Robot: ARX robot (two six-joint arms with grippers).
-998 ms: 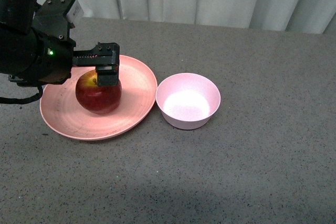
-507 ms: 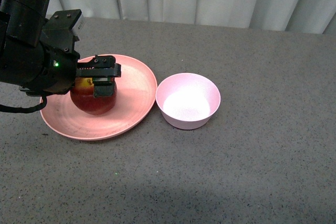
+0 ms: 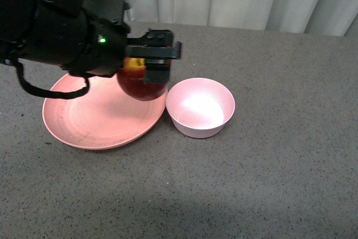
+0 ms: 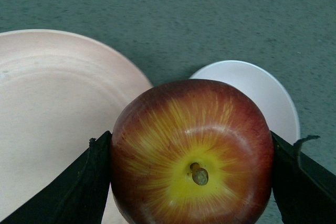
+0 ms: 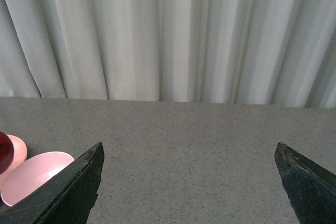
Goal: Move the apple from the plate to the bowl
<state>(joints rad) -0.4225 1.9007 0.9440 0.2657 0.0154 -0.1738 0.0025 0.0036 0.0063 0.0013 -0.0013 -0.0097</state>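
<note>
No text, label, brand, number or sign can be read in any of the views.
</note>
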